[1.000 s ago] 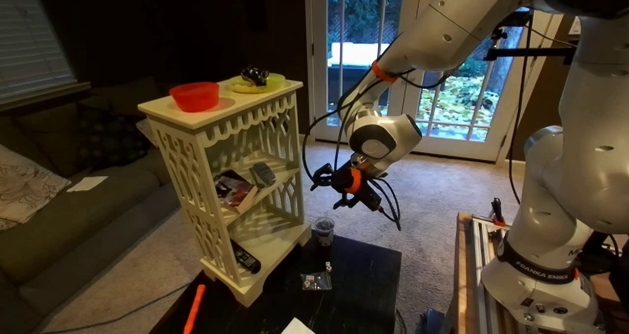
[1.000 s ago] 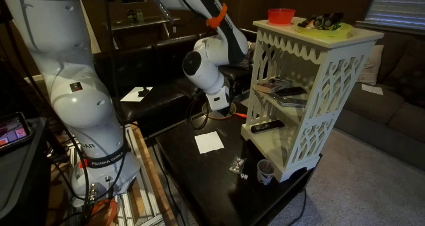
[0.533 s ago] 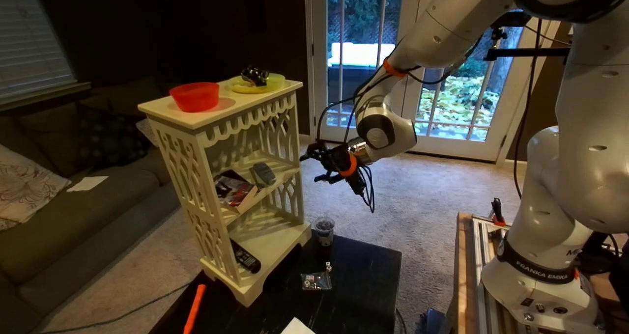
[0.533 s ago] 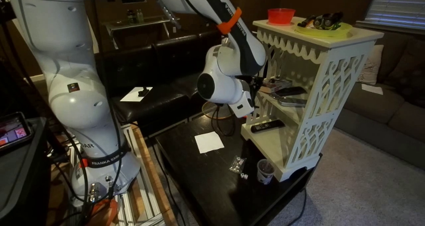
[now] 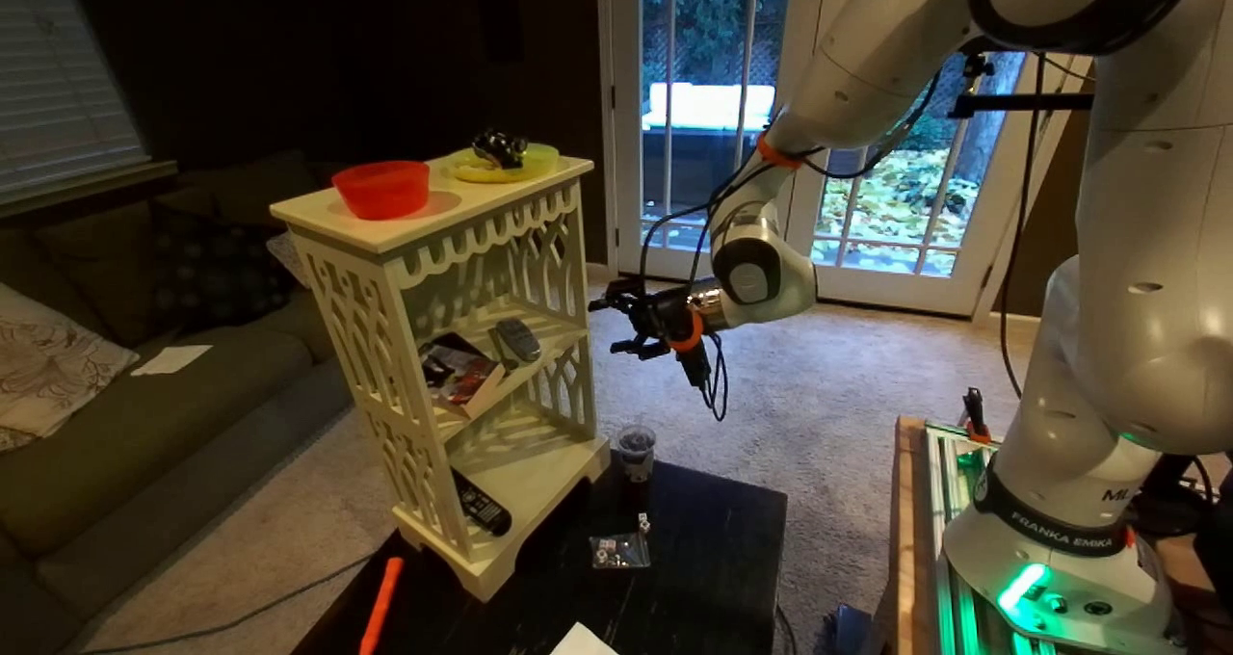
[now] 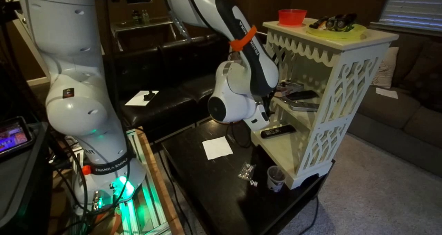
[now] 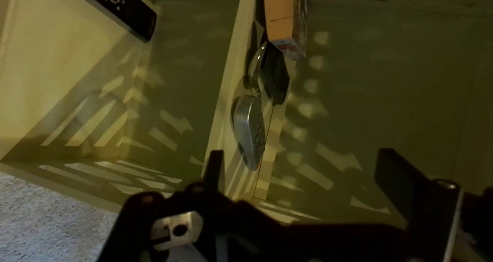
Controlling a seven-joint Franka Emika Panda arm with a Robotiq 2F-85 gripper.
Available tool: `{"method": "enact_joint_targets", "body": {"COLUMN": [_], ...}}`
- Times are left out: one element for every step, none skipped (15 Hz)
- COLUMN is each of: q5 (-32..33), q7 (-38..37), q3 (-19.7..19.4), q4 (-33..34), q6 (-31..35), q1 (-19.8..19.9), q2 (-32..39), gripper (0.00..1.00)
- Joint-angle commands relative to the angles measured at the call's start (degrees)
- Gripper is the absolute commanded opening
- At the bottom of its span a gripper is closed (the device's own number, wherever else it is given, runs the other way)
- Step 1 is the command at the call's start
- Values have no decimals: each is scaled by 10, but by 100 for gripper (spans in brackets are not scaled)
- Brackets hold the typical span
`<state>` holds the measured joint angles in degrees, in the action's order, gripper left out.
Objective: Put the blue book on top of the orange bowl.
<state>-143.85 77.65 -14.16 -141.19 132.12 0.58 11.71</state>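
Orange bowl [image 5: 381, 193]: atop shelf unit [image 5: 462, 204], in an exterior view upper left of gripper [image 5: 606, 327]. Book [image 5: 460, 373], dark-and-red cover: middle shelf [image 5: 559, 328], left of and slightly lower than gripper. Grey handset [image 5: 518, 339]: same shelf, nearer gripper. Gripper: fingers [image 7: 213, 167] apart.

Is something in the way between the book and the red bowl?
Yes: the white shelf's top board lies above the book, and the red bowl sits on that board. Straight up looks blocked; out through the open front, then up, would probably work.
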Motion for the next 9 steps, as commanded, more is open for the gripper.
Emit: {"method": "enact_joint_targets", "body": {"q5": [1, 1, 1, 2, 2, 2, 2, 2, 2], "q7": [-12, -17, -19, -30, -11, -13, -13, -13, -12], "q3": [13, 15, 17, 38, 20, 27, 28, 27, 25], "q4": [-5, -3, -4, -12, -1, -2, -2, -2, -2], "q6": [17, 26, 26, 23, 13, 13, 13, 13, 13], "q1": [13, 13, 12, -5, 14, 12, 12, 13, 15], "q2": [-12, -11, -12, -6, -1, 0, 0, 0, 0], "gripper": [100, 100, 100, 100, 100, 100, 100, 100, 100]}}
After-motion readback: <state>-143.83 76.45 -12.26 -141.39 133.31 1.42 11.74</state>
